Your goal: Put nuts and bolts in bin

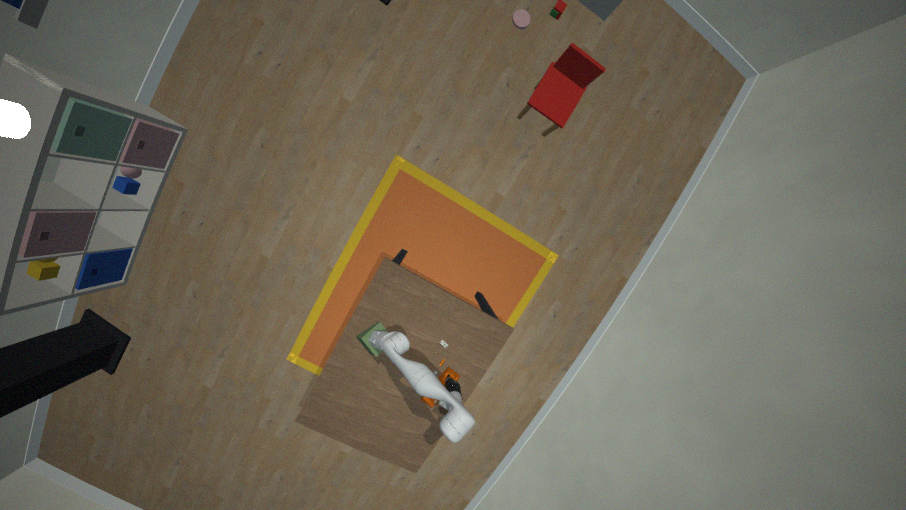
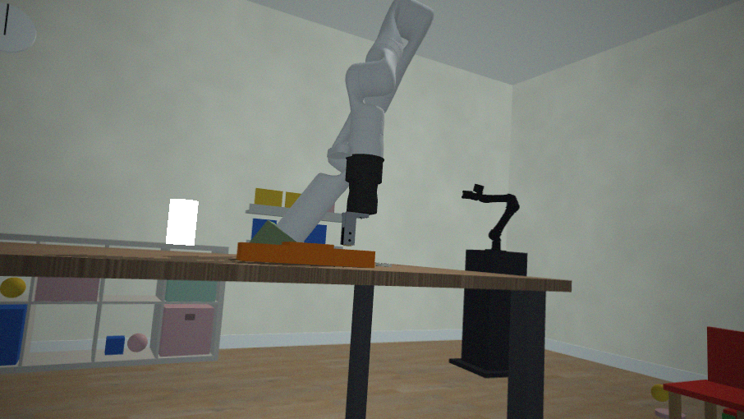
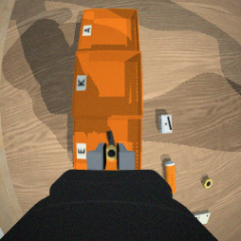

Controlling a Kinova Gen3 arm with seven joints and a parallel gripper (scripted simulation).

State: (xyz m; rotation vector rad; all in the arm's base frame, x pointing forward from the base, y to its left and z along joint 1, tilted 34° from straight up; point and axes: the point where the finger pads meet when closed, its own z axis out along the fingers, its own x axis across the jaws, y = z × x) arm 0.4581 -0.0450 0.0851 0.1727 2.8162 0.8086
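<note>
Top: arm over orange bins (image 1: pixel 447 375) on tabletop (image 1: pixel 355 405).
Exterior: jaws hang just above row's end; drop from here may bounce out.
Wrist: jaws narrow, pinching bolt (image 3: pixel 111 152) over bin E (image 3: pixel 81 163); nut (image 3: pixel 207 182) loose on tabletop; off-centre release could clip rim.

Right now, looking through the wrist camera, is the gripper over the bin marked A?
No, the gripper, shut on a small bolt, hangs over the bin marked E, the nearest of the three.

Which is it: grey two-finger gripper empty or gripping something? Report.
Gripping. In the wrist view a small brass-headed bolt sits clamped between the gripper's grey fingers, above the orange bin compartment marked E.
</note>
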